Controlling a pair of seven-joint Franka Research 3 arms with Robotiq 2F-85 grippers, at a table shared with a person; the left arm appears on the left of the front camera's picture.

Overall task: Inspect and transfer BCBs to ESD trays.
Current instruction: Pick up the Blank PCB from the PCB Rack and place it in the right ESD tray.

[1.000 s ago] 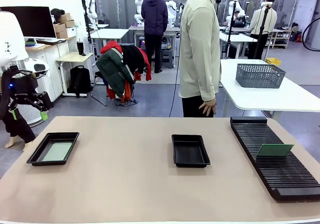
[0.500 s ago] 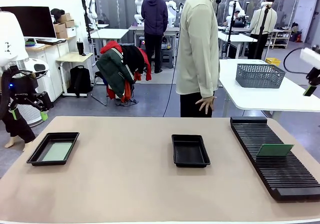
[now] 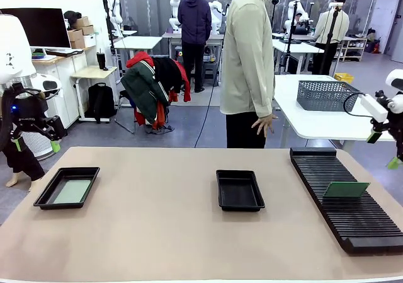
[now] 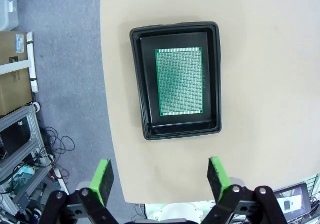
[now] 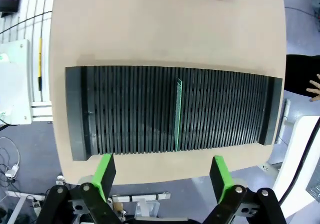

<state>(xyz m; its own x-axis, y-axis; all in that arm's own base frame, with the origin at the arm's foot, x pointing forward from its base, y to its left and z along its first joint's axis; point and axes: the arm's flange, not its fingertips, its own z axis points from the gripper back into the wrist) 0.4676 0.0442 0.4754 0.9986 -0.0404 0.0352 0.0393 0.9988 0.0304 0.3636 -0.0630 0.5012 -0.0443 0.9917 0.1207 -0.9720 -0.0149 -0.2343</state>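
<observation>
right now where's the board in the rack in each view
front: board stands in the rack, at the table's right.
right wrist: board seen edge-on, a thin green line in a slot near the rack's middle.
left wrist: looks down on the left tray, which holds the other board.
shared landmark: the tan table.

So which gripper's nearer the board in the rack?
Right. The right gripper hovers beside the rack holding the board; the left gripper hangs off the table's opposite side.
</observation>
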